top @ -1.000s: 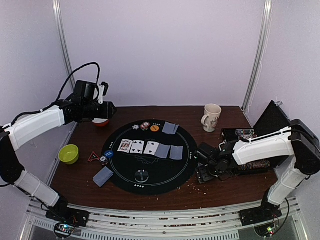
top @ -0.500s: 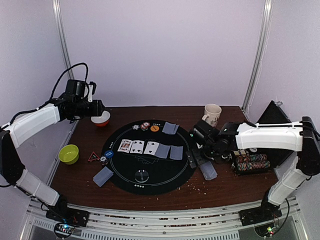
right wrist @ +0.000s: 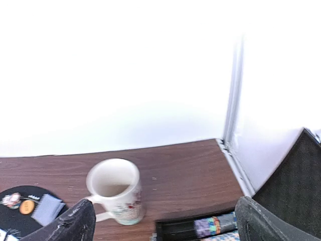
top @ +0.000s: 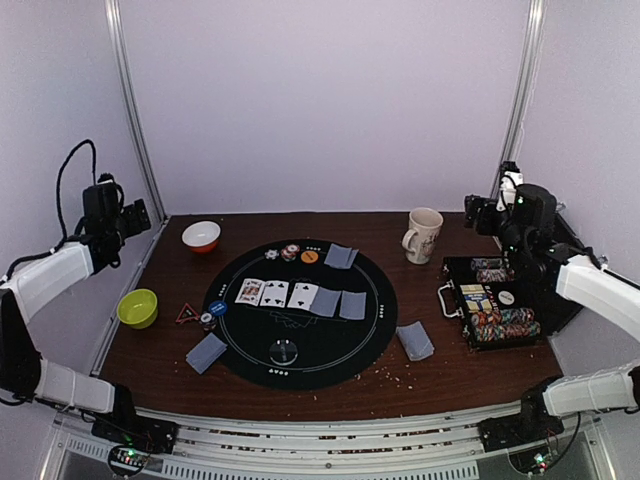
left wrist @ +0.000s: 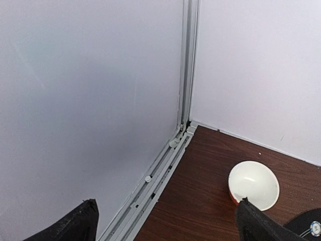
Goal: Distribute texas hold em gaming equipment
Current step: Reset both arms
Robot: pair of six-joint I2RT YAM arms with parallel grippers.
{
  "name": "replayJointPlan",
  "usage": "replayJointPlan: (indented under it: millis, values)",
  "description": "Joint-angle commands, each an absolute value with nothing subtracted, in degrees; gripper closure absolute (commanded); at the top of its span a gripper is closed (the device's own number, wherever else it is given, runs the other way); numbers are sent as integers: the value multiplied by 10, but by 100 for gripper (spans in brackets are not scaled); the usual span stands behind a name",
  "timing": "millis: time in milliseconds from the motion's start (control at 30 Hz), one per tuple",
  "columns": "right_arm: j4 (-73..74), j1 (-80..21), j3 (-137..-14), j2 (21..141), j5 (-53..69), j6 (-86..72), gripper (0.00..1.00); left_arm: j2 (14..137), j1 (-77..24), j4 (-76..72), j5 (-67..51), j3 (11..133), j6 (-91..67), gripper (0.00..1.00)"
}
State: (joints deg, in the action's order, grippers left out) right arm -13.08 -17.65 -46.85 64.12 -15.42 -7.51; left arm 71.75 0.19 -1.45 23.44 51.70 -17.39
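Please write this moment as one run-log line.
left claw: open, empty, raised at back-left | right claw: open, empty, raised at back-right | mat: five cards in row, three face-up | chip case: open, right side

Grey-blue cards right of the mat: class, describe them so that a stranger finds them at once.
Start at the round black mat in the middle. Between its right edge and the open chip case lie the grey-blue cards. All other cards lie on the mat or at its left edge.

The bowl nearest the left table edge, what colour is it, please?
Lime-green bowl; top external view.
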Motion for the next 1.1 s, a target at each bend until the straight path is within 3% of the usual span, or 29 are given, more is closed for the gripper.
replayJointPlan:
  millis: [0, 267, 333, 433, 667, 767, 833, 933, 1067]
  values:
    - [-322, -87, -374, 646, -101, -57, 0, 695, 0, -260, 309, 373, -140, 2]
    - [-537, -23, -205, 680, -87, -72, 0, 710, -1, -482, 307, 208, -118, 2]
    - [-580, -23, -164, 692, -85, -82, 0, 717, -1, -600, 282, 155, -104, 2]
    - [-648, -23, -113, 716, -93, -82, 0, 722, -1, -644, 243, 124, -105, 2]
    - [-812, -23, -74, 829, -81, -64, 0, 740, -14, -655, 191, 118, -60, 2]
    - [-865, -23, -80, 887, -60, -54, 0, 816, -34, -826, 204, 44, -40, 2]
    - [-854, -23, -84, 893, -54, -54, 0, 874, -36, -964, 182, 14, -22, 2]
    - [-821, -22, -101, 890, -33, -46, 0, 917, -41, -986, 178, 27, -13, 2]
    - [-755, -22, -132, 888, -23, -44, 0, 897, -40, -898, 187, 59, -22, 2]
